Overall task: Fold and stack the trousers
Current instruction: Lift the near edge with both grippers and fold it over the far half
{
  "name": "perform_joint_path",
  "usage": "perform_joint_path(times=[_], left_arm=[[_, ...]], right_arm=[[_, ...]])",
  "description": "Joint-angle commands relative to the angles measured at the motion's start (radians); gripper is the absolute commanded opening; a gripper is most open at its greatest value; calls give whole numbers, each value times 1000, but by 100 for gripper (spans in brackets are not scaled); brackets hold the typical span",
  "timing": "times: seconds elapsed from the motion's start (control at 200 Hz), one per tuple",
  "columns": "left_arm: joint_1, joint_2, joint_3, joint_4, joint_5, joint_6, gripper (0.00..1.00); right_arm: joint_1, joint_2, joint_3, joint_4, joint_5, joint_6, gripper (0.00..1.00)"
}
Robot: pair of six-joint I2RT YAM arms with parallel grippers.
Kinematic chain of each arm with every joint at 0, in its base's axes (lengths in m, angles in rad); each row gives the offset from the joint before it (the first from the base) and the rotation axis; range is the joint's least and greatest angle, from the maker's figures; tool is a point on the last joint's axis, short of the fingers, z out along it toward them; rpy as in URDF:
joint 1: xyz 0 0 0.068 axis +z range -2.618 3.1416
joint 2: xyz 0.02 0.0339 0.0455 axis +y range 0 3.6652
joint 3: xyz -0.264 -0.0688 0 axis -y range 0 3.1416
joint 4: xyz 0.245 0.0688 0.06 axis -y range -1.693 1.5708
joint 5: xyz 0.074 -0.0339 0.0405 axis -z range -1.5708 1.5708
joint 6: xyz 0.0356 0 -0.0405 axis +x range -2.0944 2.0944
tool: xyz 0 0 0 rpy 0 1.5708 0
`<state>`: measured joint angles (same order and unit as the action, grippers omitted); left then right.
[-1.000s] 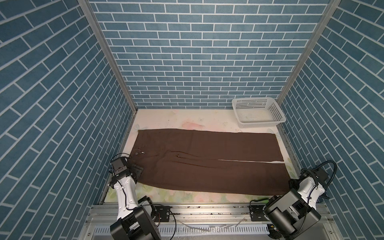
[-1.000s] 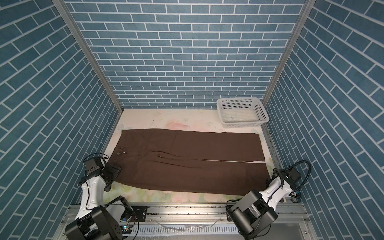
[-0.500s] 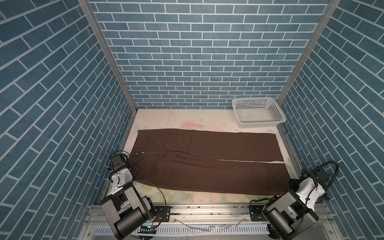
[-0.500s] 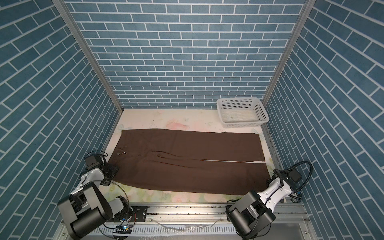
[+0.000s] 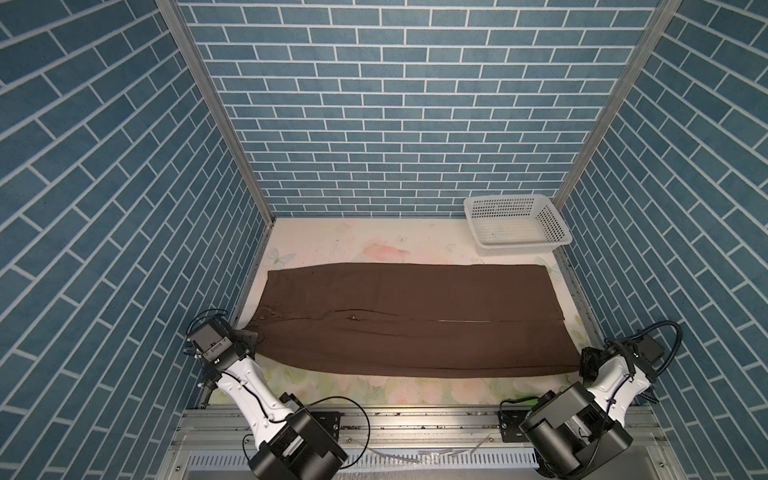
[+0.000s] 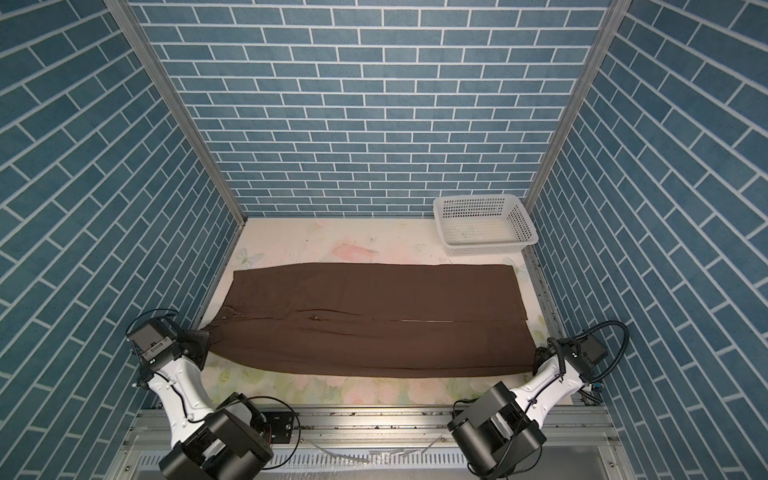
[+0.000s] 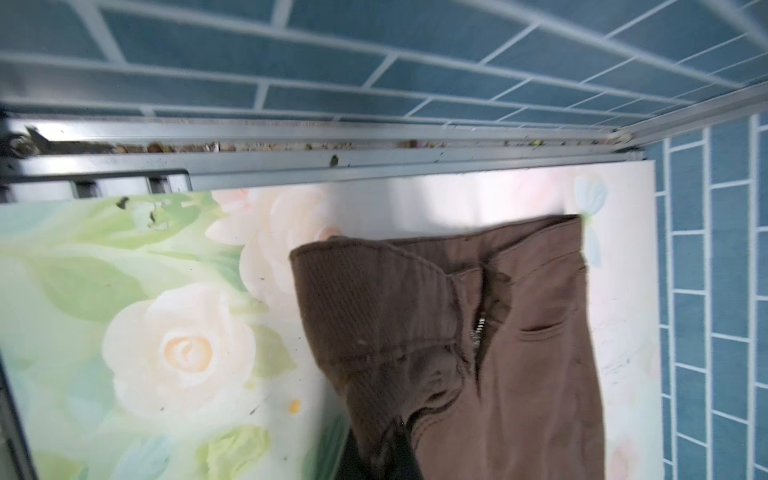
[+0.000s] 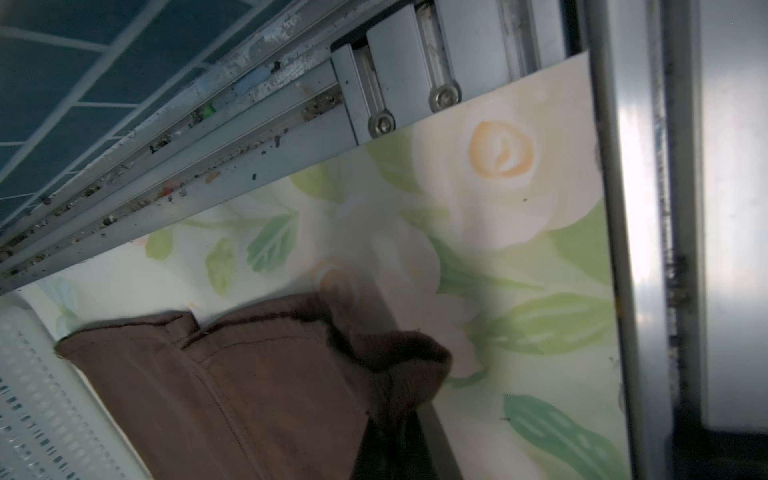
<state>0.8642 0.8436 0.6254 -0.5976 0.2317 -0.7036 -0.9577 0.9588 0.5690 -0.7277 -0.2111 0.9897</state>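
Left gripper: low at the near-left edge of the counter, jaws together, clamped on the near waistband corner of the trousers.
Left wrist view: the ribbed waistband is bunched and lifted where it runs into the gripper; the zip shows at the fly.
Trousers: unfolded, the far part on the counter, the near edge lifted by both grippers, waist at left, hems at right. The legs lie side by side across nearly the full width, with a thin pale gap between them toward the hems.
Basket: white, perforated, in the far-right corner just beyond the far leg's hem; contact can't be told.
Right gripper: near-right corner, jaws together, clamped on the near leg's hem corner.
Right wrist view: the cuff is curled up into the gripper.
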Motion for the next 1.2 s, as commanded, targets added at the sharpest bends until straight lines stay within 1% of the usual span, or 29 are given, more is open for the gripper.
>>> perform_joint_path(times=[0.0,0.1,0.215,0.3,0.425,0.465,0.565,0.62,0.655,0.8,0.875,1.03,1.195], left_arm=[[38,26,111,-41,-69,-10,0],[67,46,152,-36,-52,-26,0],[67,62,186,7,-39,-43,0],[67,102,223,31,-16,-42,0],[64,174,249,92,27,-63,0],[63,196,252,111,37,-69,0],[61,251,265,127,59,-78,0],[50,270,261,148,63,-95,0],[33,278,260,163,55,-103,0],[-59,321,307,179,-8,-116,0],[-95,339,337,189,-37,-126,0],[-141,378,383,195,-75,-135,0],[-166,401,381,205,-91,-129,0]], right_arm=[[-5,19,112,64,-29,100,0],[-4,31,118,121,-43,136,0],[-1,57,96,287,-111,195,0],[14,79,115,382,-129,195,0],[73,117,173,456,-118,131,0],[104,128,193,468,-99,106,0],[199,148,229,494,-5,30,0],[228,169,241,525,18,1,0],[269,184,249,542,20,-16,0],[321,234,255,654,-7,-58,0],[353,255,264,686,5,-97,0],[397,302,298,695,54,-141,0],[436,340,333,686,109,-186,0]])
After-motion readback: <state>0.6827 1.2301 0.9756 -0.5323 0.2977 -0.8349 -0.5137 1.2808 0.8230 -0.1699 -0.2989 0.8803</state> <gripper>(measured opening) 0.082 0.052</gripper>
